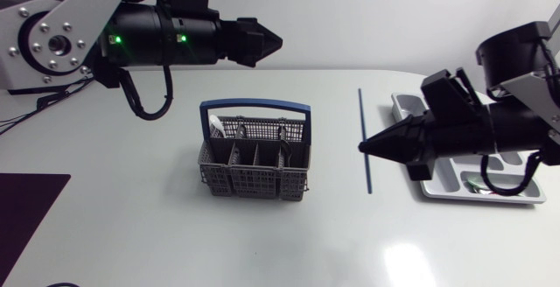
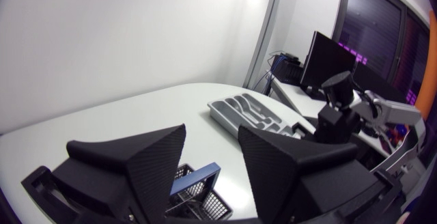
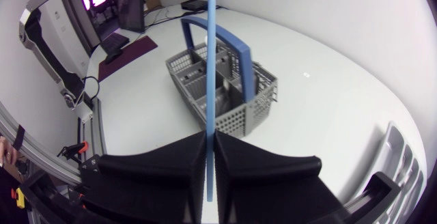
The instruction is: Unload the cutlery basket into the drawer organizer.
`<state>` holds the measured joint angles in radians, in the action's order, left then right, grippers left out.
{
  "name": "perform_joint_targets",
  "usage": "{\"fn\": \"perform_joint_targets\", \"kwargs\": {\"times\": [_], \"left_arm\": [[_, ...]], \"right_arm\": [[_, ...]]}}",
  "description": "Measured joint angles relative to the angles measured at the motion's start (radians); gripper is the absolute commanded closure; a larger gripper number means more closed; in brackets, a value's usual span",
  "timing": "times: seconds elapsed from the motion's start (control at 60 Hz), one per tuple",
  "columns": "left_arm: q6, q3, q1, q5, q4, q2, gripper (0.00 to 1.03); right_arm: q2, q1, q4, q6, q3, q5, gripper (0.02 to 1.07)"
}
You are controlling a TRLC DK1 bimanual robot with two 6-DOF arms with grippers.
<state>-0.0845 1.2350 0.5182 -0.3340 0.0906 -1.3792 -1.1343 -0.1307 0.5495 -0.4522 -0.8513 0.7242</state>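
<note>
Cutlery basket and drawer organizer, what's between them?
In the head view, only the thin blue stick, held by the right gripper, crosses the gap between cutlery basket and drawer organizer.

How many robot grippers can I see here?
2. The left gripper hangs open, up behind the basket. The right gripper sits between the basket and the tray, shut on a thin blue stick. None seem hidden.

You have the cutlery basket (image 1: pixel 255 166) at the table's (image 1: pixel 175 234) middle. The drawer organizer (image 1: pixel 404 105) lies at its 3 o'clock, well apart. Between them the straw (image 1: pixel 362 116) runs from 12 to 6, pinched in your right gripper (image 1: pixel 364 147). Your left gripper (image 1: pixel 276 40) hangs at the basket's 12 o'clock.
</note>
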Motion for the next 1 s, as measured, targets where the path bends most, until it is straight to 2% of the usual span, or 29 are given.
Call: {"fn": "perform_joint_targets", "kwargs": {"times": [0.217, 0.333, 0.4, 0.65, 0.8, 0.967, 1.0], "left_arm": [[0.230, -0.023, 0.005, 0.024, 0.071, 0.000, 0.47], [0.348, -0.031, 0.017, 0.055, 0.121, -0.003, 0.47], [0.404, -0.031, 0.024, 0.071, 0.138, -0.010, 0.46], [0.608, -0.038, 0.075, 0.140, 0.239, -0.064, 0.47], [0.720, -0.063, 0.120, 0.204, 0.265, -0.108, 0.47], [0.822, -0.073, 0.143, 0.230, 0.286, -0.148, 0.46], [0.843, -0.077, 0.148, 0.240, 0.286, -0.150, 0.46]], "right_arm": [[-0.034, 0.317, 0.055, -0.118, -0.008, 0.010, 1.02], [-0.137, 0.458, 0.056, -0.144, -0.057, 0.003, 1.01], [-0.203, 0.505, 0.049, -0.144, -0.091, -0.032, 1.01], [-0.470, 0.559, -0.048, -0.075, -0.225, -0.148, 1.01], [-0.599, 0.556, -0.100, -0.012, -0.283, -0.208, 1.01], [-0.723, 0.538, -0.123, 0.044, -0.342, -0.258, 1.01], [-0.743, 0.534, -0.127, 0.052, -0.352, -0.264, 0.98]]}}
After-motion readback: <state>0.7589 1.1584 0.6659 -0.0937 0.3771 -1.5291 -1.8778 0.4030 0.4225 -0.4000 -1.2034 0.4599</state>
